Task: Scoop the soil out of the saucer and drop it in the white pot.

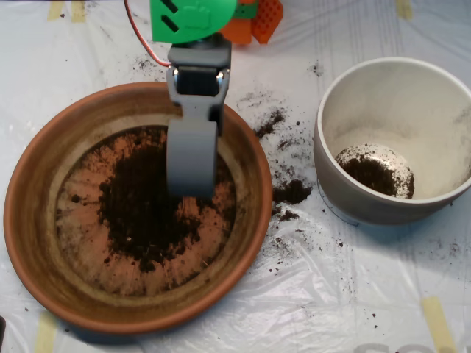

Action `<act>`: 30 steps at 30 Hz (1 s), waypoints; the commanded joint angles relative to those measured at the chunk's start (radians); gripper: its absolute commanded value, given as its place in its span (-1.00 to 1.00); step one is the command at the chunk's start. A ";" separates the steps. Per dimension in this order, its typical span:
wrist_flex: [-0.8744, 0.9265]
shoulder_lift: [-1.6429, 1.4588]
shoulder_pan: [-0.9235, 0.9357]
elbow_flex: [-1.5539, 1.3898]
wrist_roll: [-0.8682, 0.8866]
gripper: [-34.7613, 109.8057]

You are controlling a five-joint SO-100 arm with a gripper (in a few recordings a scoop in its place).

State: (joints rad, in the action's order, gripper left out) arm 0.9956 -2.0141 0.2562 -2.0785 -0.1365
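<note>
Over the saucer, on the left of the bench, the grey hand hangs with its tip above the soil, a dark patch spread across the dish floor. Whether its shells are spread or pressed together cannot be told from above. Right of the saucer stands the pot, with a small heap of soil inside. Loose crumbs lie on the plastic sheet between them.

The end effector hangs over soil in the saucer; at three o'clock stands the white pot, crumbs between them.
</note>
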 commanded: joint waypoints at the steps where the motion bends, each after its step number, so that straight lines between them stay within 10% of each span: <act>1: -0.081 -0.009 0.066 -0.031 -0.005 0.15; 17: -0.215 0.278 0.193 -0.064 -0.087 0.19; 30: 0.012 0.589 0.210 0.258 -0.109 0.19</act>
State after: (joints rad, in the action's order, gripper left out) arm 0.9495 -1.4588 0.4525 -1.9129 -0.2194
